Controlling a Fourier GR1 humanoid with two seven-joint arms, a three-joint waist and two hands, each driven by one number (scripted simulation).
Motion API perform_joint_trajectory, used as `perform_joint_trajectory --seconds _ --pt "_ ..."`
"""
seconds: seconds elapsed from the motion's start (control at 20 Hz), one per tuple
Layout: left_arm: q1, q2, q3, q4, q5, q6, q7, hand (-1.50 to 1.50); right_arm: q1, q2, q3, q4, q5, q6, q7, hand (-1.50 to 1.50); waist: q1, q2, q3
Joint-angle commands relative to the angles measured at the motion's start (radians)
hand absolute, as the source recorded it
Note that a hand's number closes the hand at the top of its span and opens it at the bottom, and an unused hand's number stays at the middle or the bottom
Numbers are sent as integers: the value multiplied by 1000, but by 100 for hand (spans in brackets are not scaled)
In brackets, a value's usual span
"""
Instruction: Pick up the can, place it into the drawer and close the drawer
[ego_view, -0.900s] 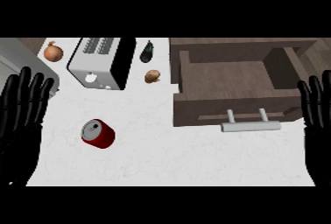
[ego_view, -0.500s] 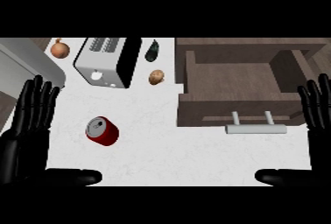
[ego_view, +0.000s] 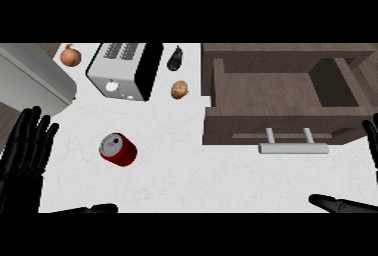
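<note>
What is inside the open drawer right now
Nothing shows inside the drawer: only its bare brown floor and walls. The near strip of the floor is hidden behind the front panel. The can lies outside it, on the counter.

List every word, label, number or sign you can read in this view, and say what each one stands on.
None can be read.
The red can: plain red side and silver top, no lettering visible.
The toaster: a round white knob on its front, no markings to make out.
The drawer and its handle: no text.
</note>
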Motion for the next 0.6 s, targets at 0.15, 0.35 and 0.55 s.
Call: perform_joint_trajectory --seconds 0.15,0.35,0.55 --pt "-7 10 24 -83 0 -16 120 -150 62 -12 -106 21 -104 92 -54 -150 -1 1 0" --pt "81 13 58 -186 65 -38 137 -150 197 -23 -176 -48 -181 172 -90 -150 -3 -1 0" --pt "84 -39 85 -121 100 -6 98 -150 196 -12 -186 -13 -184 206 -114 -150 -2 0 -1"
